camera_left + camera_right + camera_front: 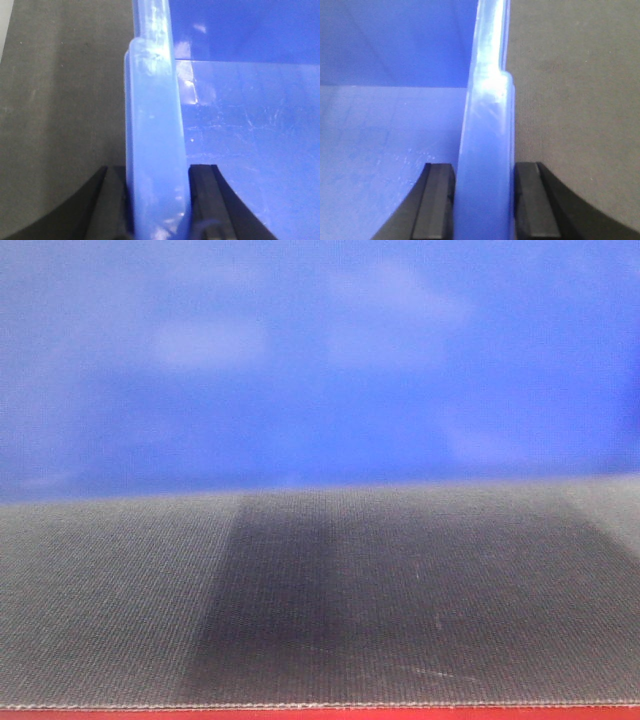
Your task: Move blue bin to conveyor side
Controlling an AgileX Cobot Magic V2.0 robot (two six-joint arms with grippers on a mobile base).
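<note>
Blue bin (320, 360) fills the front view's upper half from 9 to 3 o'clock, standing on the conveyor (400, 590), whose red edge strip (320, 714) runs along 6 o'clock. The left gripper (157, 200) is clamped on the bin's rim (152, 115), with the belt at 9 o'clock and the bin's interior at 3 o'clock. The right gripper (484, 200) pinches the rim too, with the interior at 9 o'clock and the belt at 3 o'clock.
</note>
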